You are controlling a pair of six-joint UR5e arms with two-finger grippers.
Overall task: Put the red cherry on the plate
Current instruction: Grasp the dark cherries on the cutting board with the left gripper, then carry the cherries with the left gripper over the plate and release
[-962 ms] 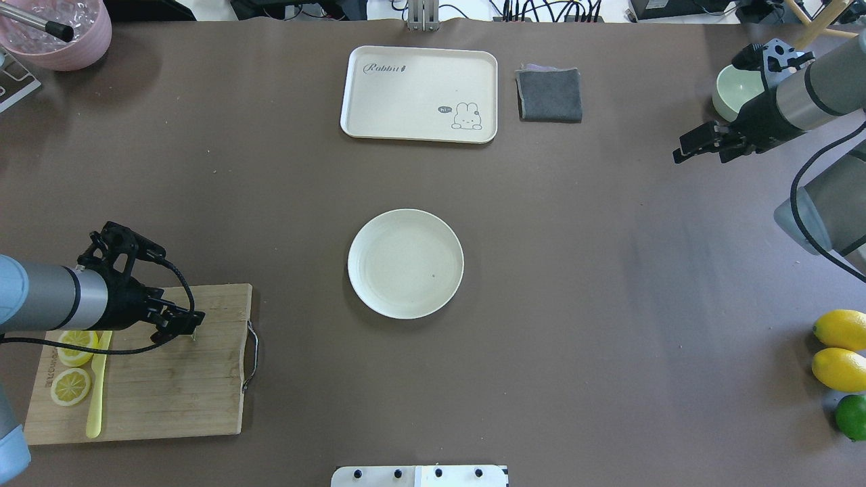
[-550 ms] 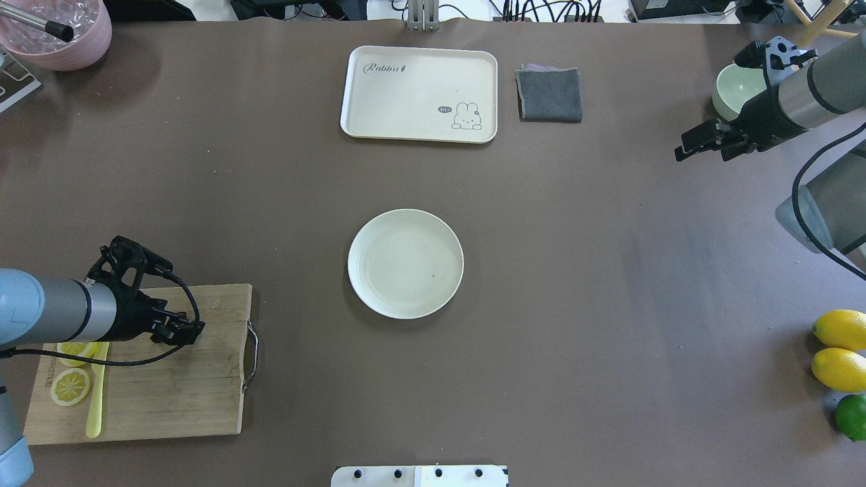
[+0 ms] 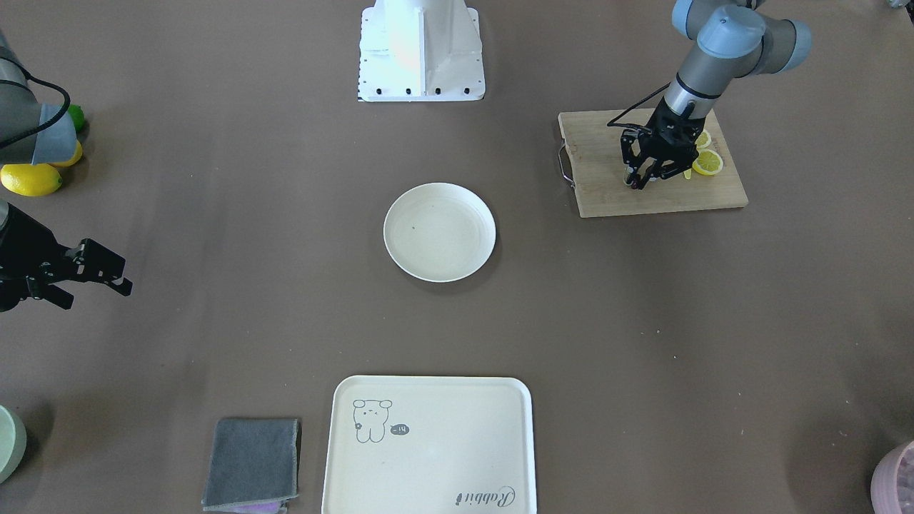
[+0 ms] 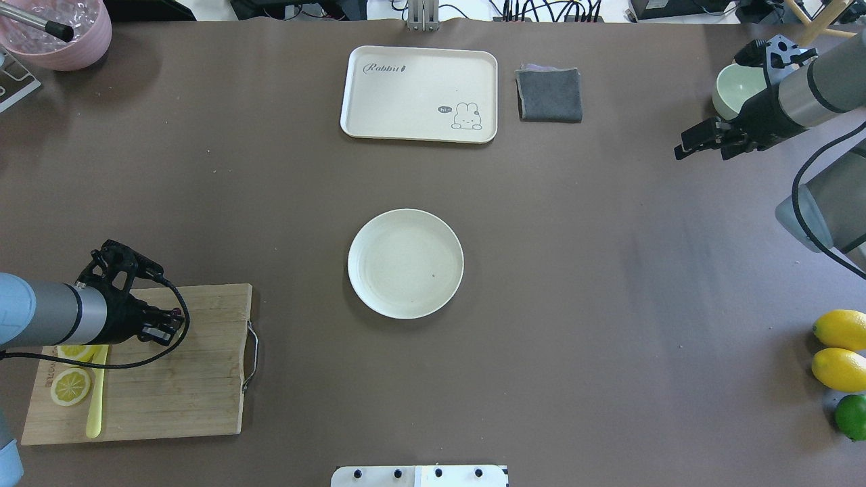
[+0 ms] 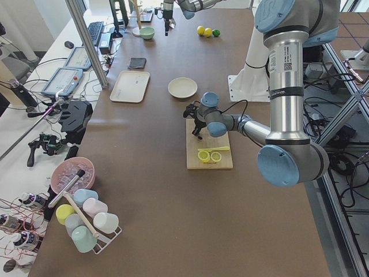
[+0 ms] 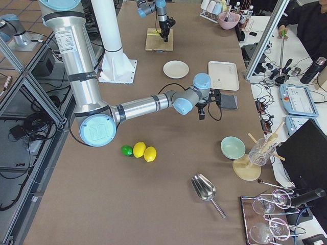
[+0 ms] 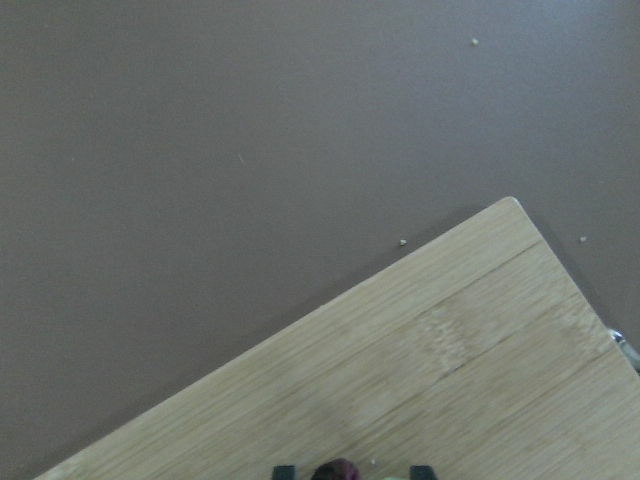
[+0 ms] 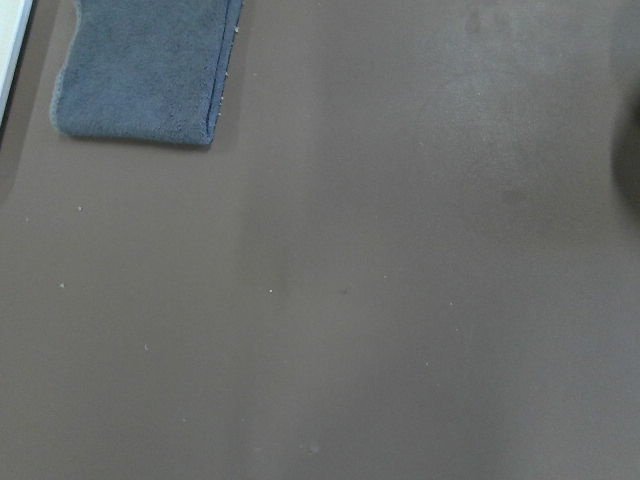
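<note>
A: And there it was; within the last second the left gripper (image 4: 169, 326) had dipped onto the cutting board (image 4: 196, 392) and pulled back a touch toward the board's end with the lemon slices (image 4: 70, 385)!

B: No catch yet, though; the wrist camera showed a dark maroon lump, the red cherry (image 7: 338, 468), between the two fingers just over the board; only its top peeked in at the frame's edge, so I'd say it was probably still on the wood, not certainly.

A: So the pick was still under way; the grip had yet to close?

B: That was my reading; the plate (image 4: 406, 213) sat bare, well apart from the board, out beyond its handle end.

A: And the arm's pose?

B: The left forearm reached in low across the board's lemon end, the wrist bent so the gripper pointed steeply down at the wood; its cable looped loosely over the board.

A: The other arm?

B: The right gripper (image 4: 690, 145) hung with fingers spread and nothing between them, far from the board across the whole table; it had barely stirred.
</note>
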